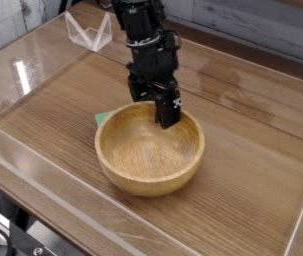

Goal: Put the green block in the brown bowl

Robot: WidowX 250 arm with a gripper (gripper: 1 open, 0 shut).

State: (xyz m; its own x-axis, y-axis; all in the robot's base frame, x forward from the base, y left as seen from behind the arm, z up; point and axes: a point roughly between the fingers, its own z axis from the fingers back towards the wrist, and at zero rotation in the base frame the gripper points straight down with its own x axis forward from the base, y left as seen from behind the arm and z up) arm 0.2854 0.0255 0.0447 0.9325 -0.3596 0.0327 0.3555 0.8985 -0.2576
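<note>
The brown bowl (150, 152) is a round light wooden bowl standing in the middle of the wooden table. Only a small corner of the green block (103, 117) shows; it lies on the table behind the bowl's far left rim, with the rest hidden by the bowl. My black gripper (161, 115) hangs from above over the bowl's far rim, one fingertip dipping just inside the rim and the other behind it, outside. The jaws stand open with the bowl's far rim between them. The gripper is to the right of the block and apart from it.
Clear plastic walls (20, 70) fence the table on all sides. A clear plastic stand (87, 32) sits at the back left. Bare wood (247, 120) lies to the right of the bowl and in front of it.
</note>
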